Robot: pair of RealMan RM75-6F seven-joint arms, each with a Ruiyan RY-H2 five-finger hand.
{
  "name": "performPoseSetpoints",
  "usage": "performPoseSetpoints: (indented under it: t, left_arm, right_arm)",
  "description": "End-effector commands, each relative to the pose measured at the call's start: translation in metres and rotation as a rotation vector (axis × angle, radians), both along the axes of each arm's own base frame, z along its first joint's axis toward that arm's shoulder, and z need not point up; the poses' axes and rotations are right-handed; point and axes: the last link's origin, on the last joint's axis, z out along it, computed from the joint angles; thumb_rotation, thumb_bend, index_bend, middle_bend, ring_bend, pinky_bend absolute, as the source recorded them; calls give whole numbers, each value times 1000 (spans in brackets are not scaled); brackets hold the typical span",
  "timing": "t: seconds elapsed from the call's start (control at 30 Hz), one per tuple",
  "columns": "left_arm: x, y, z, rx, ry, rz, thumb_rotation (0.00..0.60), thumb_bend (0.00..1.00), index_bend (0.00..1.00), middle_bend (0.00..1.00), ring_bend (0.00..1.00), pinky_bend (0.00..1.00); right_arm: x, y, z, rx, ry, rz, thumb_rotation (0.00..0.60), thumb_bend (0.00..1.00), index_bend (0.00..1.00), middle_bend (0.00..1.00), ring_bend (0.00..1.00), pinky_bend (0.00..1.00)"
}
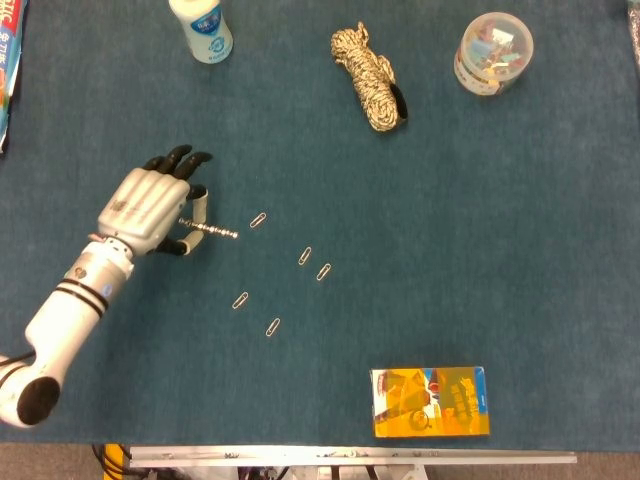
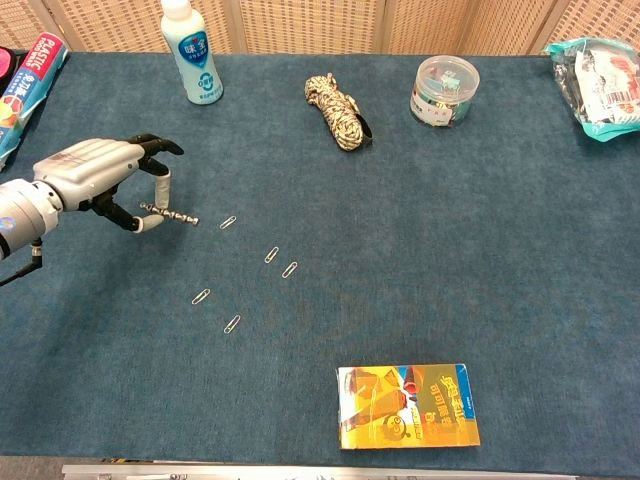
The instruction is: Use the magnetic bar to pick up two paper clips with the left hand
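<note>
Bright, even overhead light, soft faint shadows, sharp focus, no glare.

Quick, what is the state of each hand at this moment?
Left hand: holding the thin silver magnetic bar, pinched partway along.
Right hand: not visible in either view.
</note>
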Motion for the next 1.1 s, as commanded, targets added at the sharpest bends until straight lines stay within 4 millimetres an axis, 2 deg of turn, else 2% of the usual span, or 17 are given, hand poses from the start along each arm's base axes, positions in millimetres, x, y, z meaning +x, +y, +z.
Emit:
performPoseSetpoints:
  t: [0.03,0.4,1.1]
  left_arm:
    - [3,4,-3,-1,0,-2,600,345,560,116,40,163]
    - [12,16,-15,-13,22,-7,600,345,560,116,40,163]
    - [16,34,-39,-38,47,28,600,345,562,116,42,163]
  right_arm:
    - [-1,0,0,0,-1,-2,600,97,404,304,206,303]
    - [-1,1,1,-4,-5,3,600,97,404,304,206,303]
    - [-2,3,3,-10,-14,2,600,97,404,304,206,303]
